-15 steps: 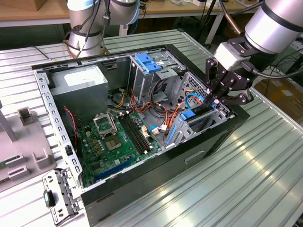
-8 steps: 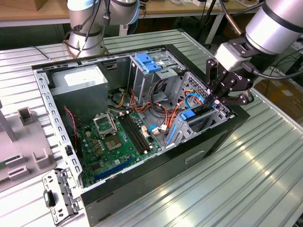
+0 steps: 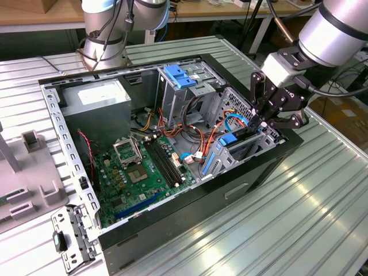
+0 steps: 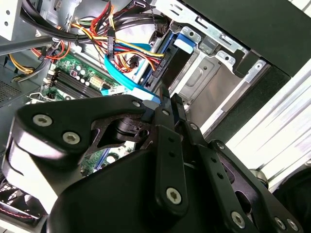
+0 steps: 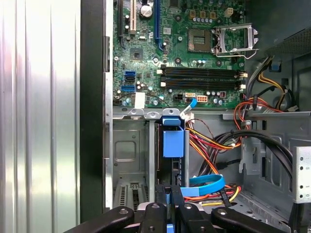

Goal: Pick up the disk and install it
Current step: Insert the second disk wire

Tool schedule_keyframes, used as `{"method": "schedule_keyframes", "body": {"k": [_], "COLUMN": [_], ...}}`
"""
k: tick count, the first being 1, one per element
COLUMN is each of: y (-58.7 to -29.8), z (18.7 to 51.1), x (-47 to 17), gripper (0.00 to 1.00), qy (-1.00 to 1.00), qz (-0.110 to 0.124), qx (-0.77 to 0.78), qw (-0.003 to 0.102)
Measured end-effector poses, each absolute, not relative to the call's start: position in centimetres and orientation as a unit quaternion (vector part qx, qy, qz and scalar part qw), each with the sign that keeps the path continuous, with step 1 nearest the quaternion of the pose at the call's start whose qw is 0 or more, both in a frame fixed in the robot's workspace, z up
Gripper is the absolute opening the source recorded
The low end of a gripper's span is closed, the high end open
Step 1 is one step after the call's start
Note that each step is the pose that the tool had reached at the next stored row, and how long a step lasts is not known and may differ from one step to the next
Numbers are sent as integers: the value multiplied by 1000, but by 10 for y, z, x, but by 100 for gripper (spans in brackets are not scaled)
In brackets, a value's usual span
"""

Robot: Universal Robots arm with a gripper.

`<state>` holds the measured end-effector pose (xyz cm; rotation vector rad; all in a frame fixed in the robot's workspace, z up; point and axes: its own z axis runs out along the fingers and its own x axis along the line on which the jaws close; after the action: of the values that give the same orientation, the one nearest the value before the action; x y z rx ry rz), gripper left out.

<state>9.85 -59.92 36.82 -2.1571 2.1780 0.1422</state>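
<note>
The arm is reaching down into the open computer case (image 3: 190,230) lying on the ribbed metal table (image 3: 299,213), over the corner toward the exterior view's right. Its black gripper (image 3: 266,122) is sitting right above the drive bay (image 3: 241,149), and its fingers (image 5: 171,194) are pinched close together on the top edge of the disk (image 5: 173,141), which is standing on edge in a slot of the bay. In the first wrist view the disk is showing as a thin dark slab with a blue plastic rail on its edge, sunk deep between the bay's grey metal walls. A flat blue cable (image 5: 206,184) is curling just beside it, among a bundle of red, orange and yellow wires (image 5: 214,145). The green circuit board (image 3: 141,169) is lying on the case floor beyond the bay, and a grey power box (image 3: 98,103) is sitting in the far corner.
</note>
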Motion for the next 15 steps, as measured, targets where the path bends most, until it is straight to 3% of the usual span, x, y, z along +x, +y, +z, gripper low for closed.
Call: {"method": "schedule_keyframes", "body": {"k": [15], "y": [-598], "z": [364], "x": [99], "gripper": [16], "qy": [709], "qz": [47], "qx": [-702], "qw": [37]}}
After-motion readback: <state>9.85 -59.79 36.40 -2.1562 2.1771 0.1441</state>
